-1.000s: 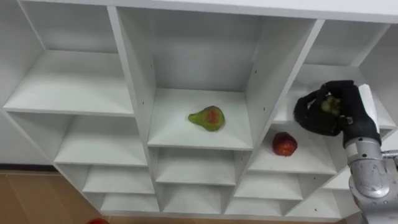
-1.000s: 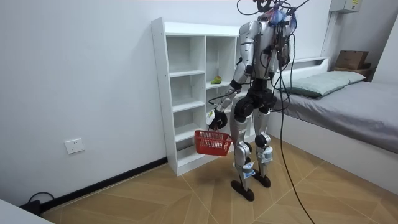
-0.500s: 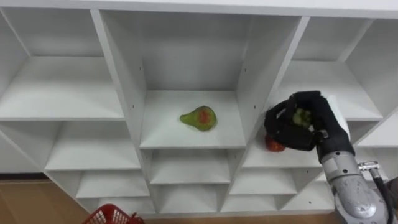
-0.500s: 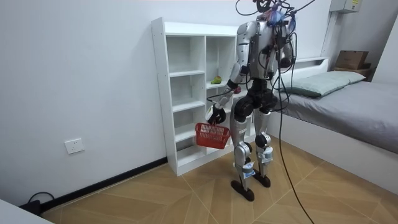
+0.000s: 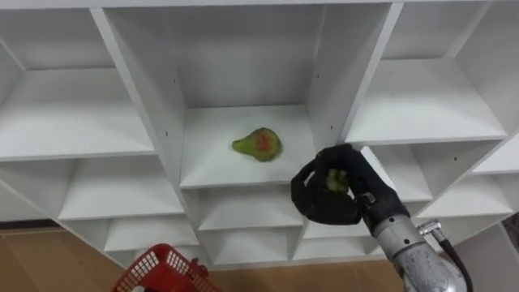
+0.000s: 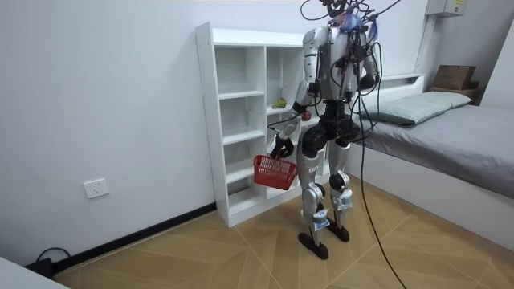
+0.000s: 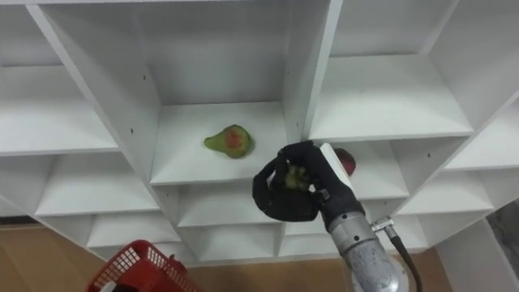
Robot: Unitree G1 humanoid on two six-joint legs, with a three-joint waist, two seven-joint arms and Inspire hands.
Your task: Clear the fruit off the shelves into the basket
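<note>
My right hand (image 5: 328, 203) is in front of the white closet (image 5: 138, 122), below its middle compartment, and is shut on a small green fruit (image 5: 334, 180). A green pear with a red patch (image 5: 258, 143) lies on the middle shelf, up and left of that hand. A red apple (image 7: 345, 160) peeks out behind the hand on the shelf to the right. A red basket (image 5: 160, 272) shows at the lower left. In the room view it hangs from my left hand (image 6: 281, 148) in front of the closet (image 6: 233, 120).
I stand facing the closet's open shelves, close to them. A bed (image 6: 450, 128) lies at the room view's right, to my right. Wooden floor (image 6: 201, 249) spreads out at the room view's left and front.
My right hand has come out of the right compartment with the green fruit, moving left and down. The basket has risen into the eye view. The camera has tilted and shifted.
</note>
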